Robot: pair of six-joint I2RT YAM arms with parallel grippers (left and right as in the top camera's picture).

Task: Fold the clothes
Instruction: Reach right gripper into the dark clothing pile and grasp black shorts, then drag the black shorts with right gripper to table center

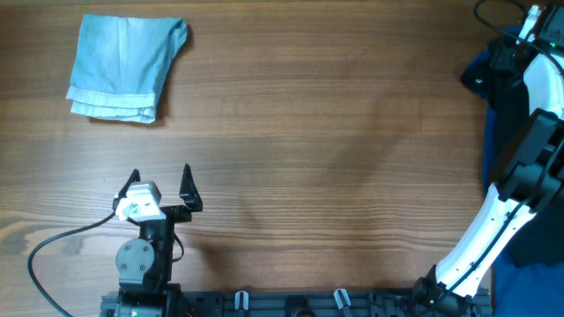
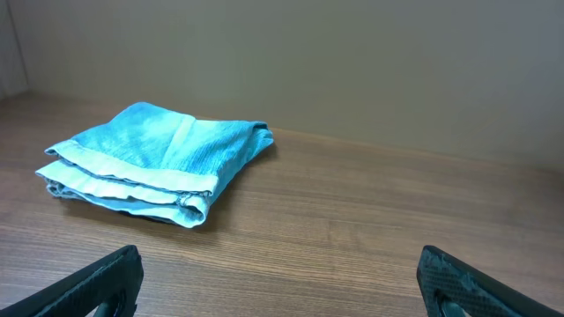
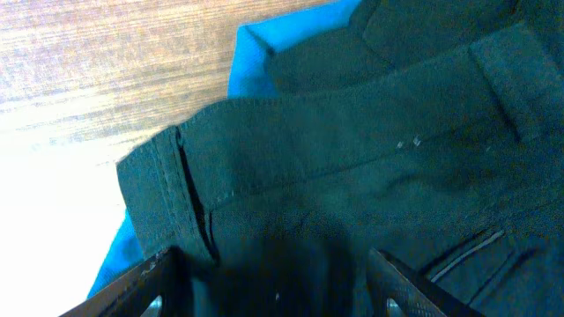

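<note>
A dark, near-black garment (image 3: 352,150) with a stitched waistband and a belt loop fills the right wrist view. It lies on bright blue cloth (image 3: 264,53) at the table's far right edge, and shows as a dark lump in the overhead view (image 1: 476,77). My right gripper (image 3: 273,286) is open, its fingers spread to either side of the dark cloth, close over it. A folded pale blue garment (image 1: 123,66) lies at the far left and also shows in the left wrist view (image 2: 159,163). My left gripper (image 1: 160,176) is open and empty, raised above the table (image 2: 282,282).
The wooden table (image 1: 335,150) spans the view. More blue cloth (image 1: 533,282) sits off the table's right side beside the right arm's white links (image 1: 489,229). A black cable (image 1: 62,242) loops at the front left.
</note>
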